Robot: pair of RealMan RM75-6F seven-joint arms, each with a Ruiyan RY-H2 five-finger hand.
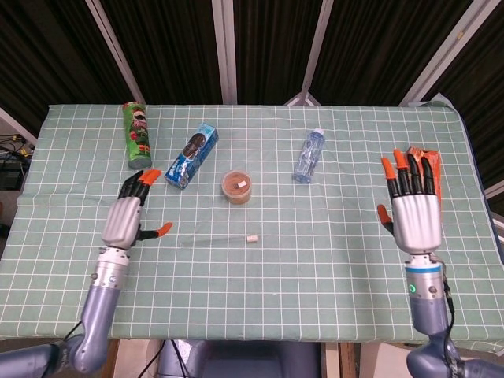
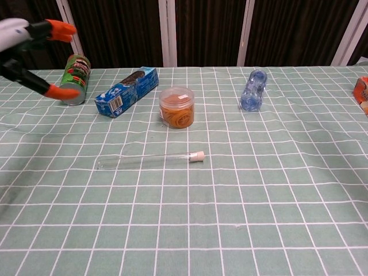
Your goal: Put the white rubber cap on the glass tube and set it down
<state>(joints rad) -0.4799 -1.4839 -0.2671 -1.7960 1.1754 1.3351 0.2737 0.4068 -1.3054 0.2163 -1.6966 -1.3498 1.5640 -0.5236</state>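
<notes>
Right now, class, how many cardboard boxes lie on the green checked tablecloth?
2: the blue cardboard biscuit box lying near the green crisp can, and the orange cardboard box at the right edge, partly hidden behind the right hand.

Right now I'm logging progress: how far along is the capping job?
It looks finished. The glass tube lies flat on the table with the white cap on its end. Nothing is in hand: the left hand and right hand are raised, open, clear of it. Nothing seems left.

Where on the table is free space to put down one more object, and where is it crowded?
Free: the near half, in front of the glass tube, and the stretch between the water bottle and the orange box. Crowded: the far left, around the green can, blue box and round container.
</notes>
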